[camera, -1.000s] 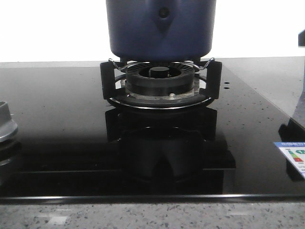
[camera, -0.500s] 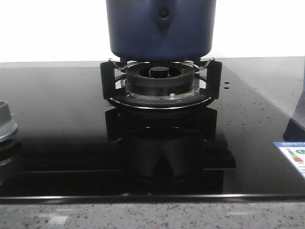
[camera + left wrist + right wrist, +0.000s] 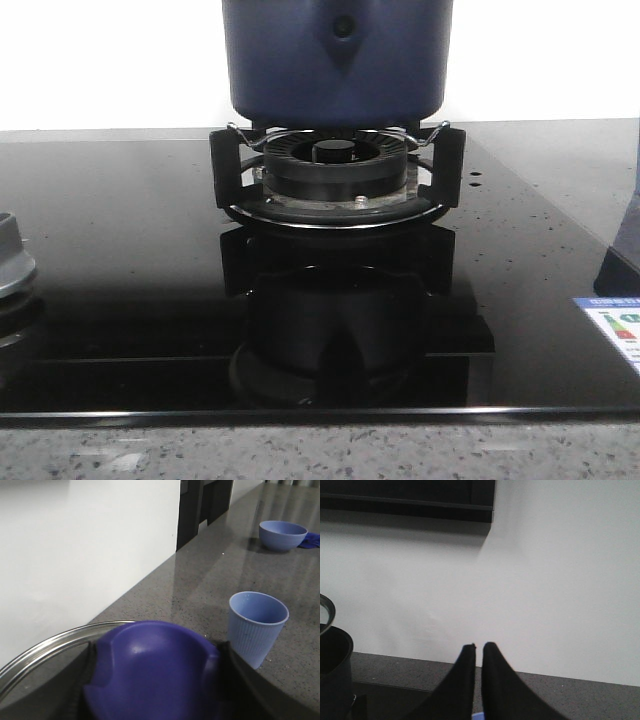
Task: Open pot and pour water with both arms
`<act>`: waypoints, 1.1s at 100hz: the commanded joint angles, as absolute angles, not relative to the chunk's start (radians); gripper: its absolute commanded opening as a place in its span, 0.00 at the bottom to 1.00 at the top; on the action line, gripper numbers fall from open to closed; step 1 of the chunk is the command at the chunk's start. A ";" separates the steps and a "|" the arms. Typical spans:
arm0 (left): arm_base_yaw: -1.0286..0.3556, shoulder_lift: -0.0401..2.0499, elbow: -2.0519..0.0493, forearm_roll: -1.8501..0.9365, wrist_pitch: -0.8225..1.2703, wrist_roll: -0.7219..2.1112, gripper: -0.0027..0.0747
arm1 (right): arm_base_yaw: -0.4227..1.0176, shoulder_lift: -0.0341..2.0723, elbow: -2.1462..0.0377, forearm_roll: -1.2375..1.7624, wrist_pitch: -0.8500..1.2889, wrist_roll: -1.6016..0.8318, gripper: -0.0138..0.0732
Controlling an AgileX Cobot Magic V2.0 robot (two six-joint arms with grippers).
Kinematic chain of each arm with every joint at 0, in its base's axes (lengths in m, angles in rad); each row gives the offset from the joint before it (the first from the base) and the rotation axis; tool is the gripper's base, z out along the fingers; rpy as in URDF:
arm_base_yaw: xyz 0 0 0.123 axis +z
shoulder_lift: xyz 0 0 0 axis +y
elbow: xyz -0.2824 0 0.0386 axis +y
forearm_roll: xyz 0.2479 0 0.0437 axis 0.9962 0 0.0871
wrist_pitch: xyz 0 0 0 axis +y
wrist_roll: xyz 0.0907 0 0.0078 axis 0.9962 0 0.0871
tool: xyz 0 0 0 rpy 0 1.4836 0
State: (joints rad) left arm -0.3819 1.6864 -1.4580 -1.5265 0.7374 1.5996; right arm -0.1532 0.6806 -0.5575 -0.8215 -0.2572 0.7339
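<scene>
Pot (image 3: pixel 337 60) unmoved on the burner (image 3: pixel 335 165), left jaws clamped on its lid knob (image 3: pixel 150 675), right jaws nearly together.

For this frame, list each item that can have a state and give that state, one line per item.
pot: standing upright on the burner grate.
lid knob: blue, filling the left wrist view between the left tool's fingers; contact not visible.
cup: upright, empty, on the countertop.
bowl: upright, farther along the countertop.
right tool: fingertips almost touching, nothing visible between them.
</scene>
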 commanded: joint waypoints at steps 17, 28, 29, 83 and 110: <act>-0.413 1.707 -1.519 -1.626 0.772 1.602 0.29 | -0.154 0.674 -0.580 -0.825 -0.295 0.736 0.08; -0.411 1.713 -1.519 -1.628 0.755 1.602 0.29 | -0.154 0.674 -0.580 -0.825 -0.295 0.736 0.08; -0.411 1.713 -1.519 -1.628 0.750 1.602 0.29 | -0.154 0.674 -0.580 -0.825 -0.295 0.736 0.08; -0.411 1.713 -1.519 -1.572 0.857 1.572 0.29 | -0.154 0.674 -0.580 -0.825 -0.304 0.736 0.08; -0.406 1.713 -1.519 -1.554 0.840 1.572 0.41 | -0.154 0.674 -0.580 -0.825 -0.304 0.736 0.08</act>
State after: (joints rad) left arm -0.4069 1.7645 -1.4846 -1.5037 0.8158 1.5774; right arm -0.1532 0.6784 -0.5575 -0.8286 -0.2524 0.7373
